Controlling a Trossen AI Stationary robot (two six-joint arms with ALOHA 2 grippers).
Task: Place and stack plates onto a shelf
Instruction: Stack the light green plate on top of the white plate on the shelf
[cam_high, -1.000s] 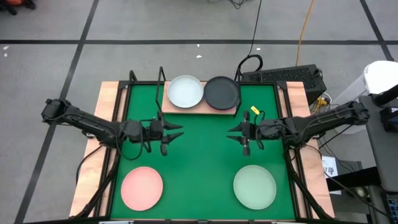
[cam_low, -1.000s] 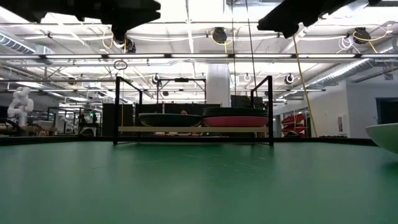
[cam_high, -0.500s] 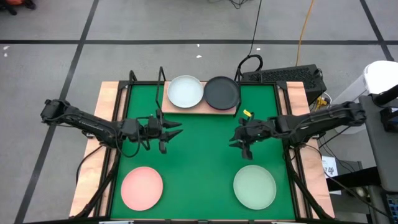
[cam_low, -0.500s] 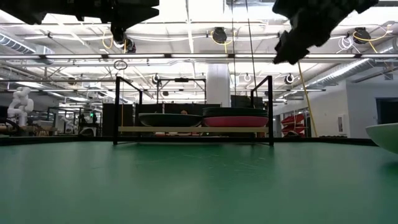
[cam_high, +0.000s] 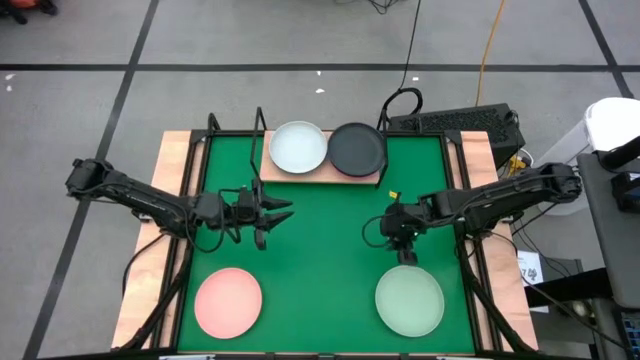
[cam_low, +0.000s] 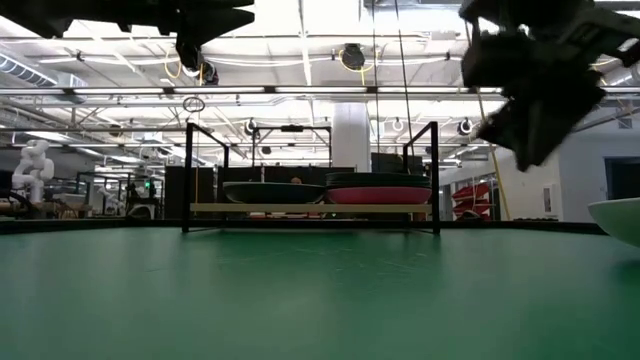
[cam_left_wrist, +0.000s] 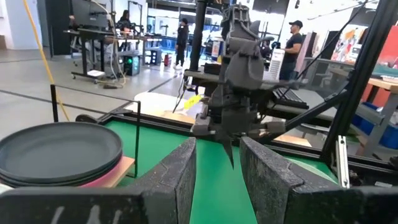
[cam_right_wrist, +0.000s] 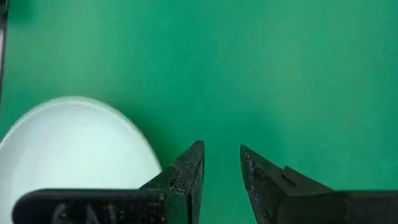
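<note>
Right end effector (cam_high: 404, 250) pitched nose-down over the bench (cam_high: 330, 220), fingers slightly apart and empty, just off the 12 o'clock rim of the mint plate (cam_high: 409, 301), likely lining up a rim grab. Left end effector (cam_high: 276, 212) idles mid-bench, fingers apart. Pink plate (cam_high: 228, 301) at 7 o'clock; shelf (cam_high: 322, 172) at 12 holds two stacks.

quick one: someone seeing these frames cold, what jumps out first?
The big green mat, with a pale pink plate and a mint green plate at its near corners. The right gripper tips down, open, just off the mint plate's rim. At the far edge, the shelf carries two stacks.
</note>
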